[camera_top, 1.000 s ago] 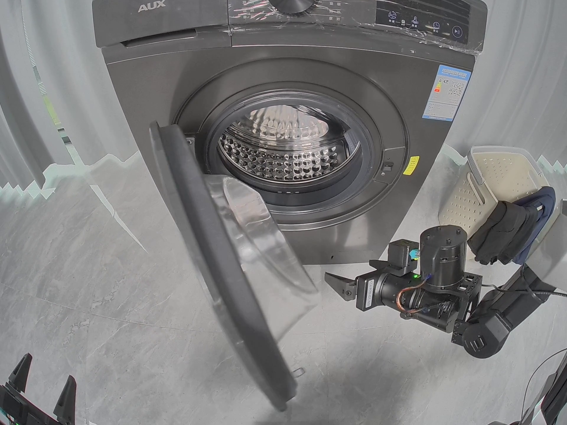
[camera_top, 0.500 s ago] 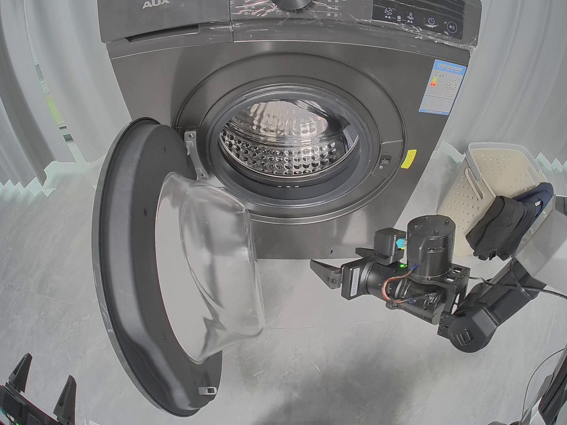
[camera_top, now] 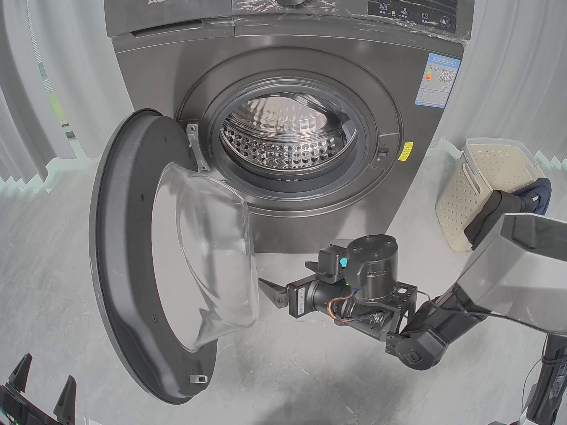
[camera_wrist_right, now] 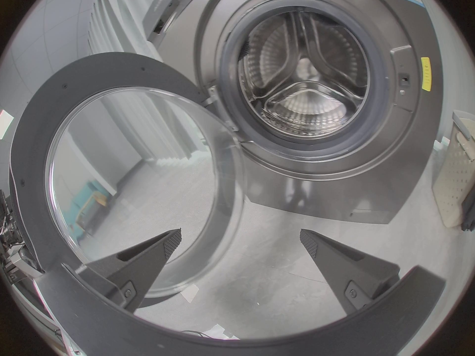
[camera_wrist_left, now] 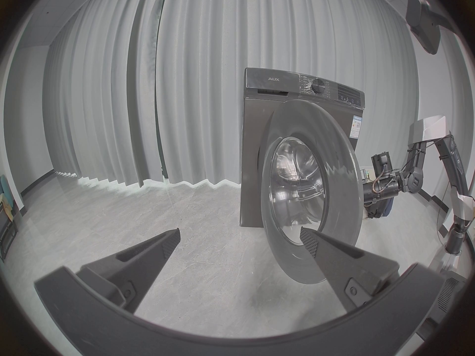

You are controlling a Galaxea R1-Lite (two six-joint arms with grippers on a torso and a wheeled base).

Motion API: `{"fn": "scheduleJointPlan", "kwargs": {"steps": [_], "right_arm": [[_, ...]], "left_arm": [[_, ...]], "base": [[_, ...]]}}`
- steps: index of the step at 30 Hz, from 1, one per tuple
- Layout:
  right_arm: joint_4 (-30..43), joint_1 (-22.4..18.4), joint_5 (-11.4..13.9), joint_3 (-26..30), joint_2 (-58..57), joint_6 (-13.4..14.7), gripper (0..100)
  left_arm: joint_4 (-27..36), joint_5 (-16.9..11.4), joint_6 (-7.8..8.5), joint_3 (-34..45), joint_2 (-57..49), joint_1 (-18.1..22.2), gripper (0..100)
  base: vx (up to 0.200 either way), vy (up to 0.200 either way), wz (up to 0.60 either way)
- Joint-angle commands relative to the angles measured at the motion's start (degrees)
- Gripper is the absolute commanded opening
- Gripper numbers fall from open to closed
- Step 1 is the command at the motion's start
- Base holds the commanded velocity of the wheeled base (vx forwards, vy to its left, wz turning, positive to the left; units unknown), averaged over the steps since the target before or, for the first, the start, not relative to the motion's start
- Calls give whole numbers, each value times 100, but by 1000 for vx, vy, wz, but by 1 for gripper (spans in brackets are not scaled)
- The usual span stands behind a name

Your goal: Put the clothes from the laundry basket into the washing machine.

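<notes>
Pale pleated curtains [camera_wrist_left: 148, 100] line the walls above grey marbled floor [camera_wrist_left: 208, 233].

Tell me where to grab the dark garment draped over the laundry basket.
Probably the bunched black fold of the dark garment spilling over the laundry basket's near rim. Come from above on the robot's side: it sits raised, clear of the perforated wall.

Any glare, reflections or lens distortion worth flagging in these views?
Head view: bright glints on the drum and the panel's plastic wrap; curtains bow with the lens. Left wrist view: strong fisheye, dark corners, sheen on the door. Right wrist view: same fisheye; the door glass is see-through.
</notes>
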Motion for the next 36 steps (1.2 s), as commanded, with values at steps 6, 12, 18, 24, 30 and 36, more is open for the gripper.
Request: {"fn": "scheduleJointPlan", "kwargs": {"steps": [6,12,18,24,30,36], "right_arm": [[-187,285,-4,-420,513,132,100],[-187,258,-4,-499,461,211,100],[-82,197,57,-824,505,193,100],[68,100,198,-1334,821,193,100],[50,171,189,-1659,1208,202,100],[15,434,119,-2213,1594,211,100]], "left_arm": [[0,2,-11,75,-92,0,100],[0,2,-2,75,-92,0,100],[0,2,-2,75,-92,0,100],[0,2,-2,75,-92,0,100],[0,-7,-2,75,-92,0,100],[0,-7,-2,75,-92,0,100]], "base": [[0,0,0],[0,0,0],[0,0,0],[0,0,0],[0,0,0],[0,0,0]]}}
